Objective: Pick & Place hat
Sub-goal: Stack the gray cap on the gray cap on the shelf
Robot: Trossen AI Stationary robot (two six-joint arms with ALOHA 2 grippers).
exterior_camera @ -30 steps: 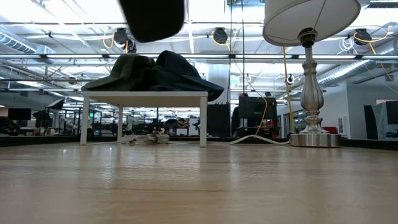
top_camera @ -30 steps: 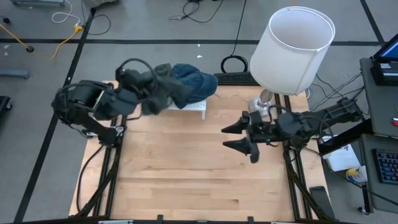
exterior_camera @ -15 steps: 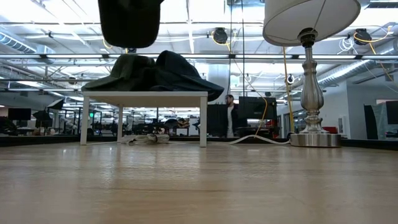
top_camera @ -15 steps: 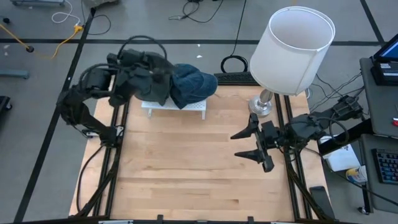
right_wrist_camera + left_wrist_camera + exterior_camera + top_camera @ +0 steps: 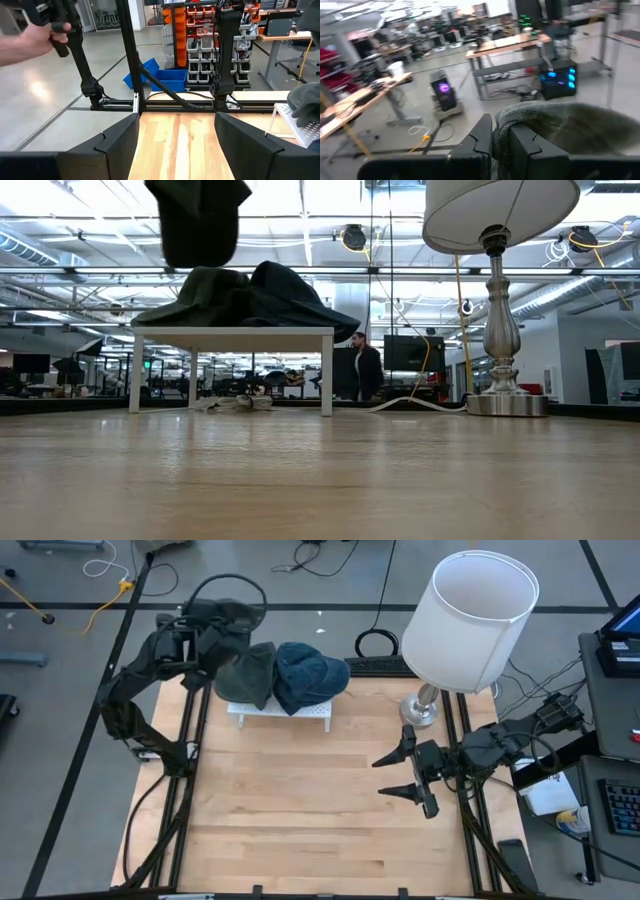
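Note:
A grey-green knit hat (image 5: 247, 675) hangs high over the left end of a small white stand (image 5: 283, 715) at the table's far edge, with my left gripper (image 5: 500, 131) shut on it. In the low view this hat (image 5: 200, 222) hangs well above the stand (image 5: 232, 333). On the stand lie a green hat (image 5: 205, 292) and a darker one (image 5: 295, 292); the darker one shows blue from above (image 5: 312, 670). My right gripper (image 5: 395, 773) hovers open over the table's right half, nothing between its fingers (image 5: 176, 120). My left gripper pinches the edge of the hat's cloth between its two fingers. The fingers come about level from the table's far left. The rest of the hat (image 5: 570, 130) hangs away from them, slack and clear of the stand and of the hats below.
A tall lamp with a white shade (image 5: 470, 615) stands on its metal foot (image 5: 420, 712) at the far right corner. Bare wood (image 5: 300, 810) fills the table's middle and near part. Beyond the table a person (image 5: 367, 370) stands, and a hand (image 5: 30, 40) grips a dark handle.
My left gripper has swung with the grey-green hat toward the table's far left corner, turning as it went; the hat stays lifted over the stand's left end. My right gripper has rolled about its own axis and drawn back slightly toward the right edge, still open.

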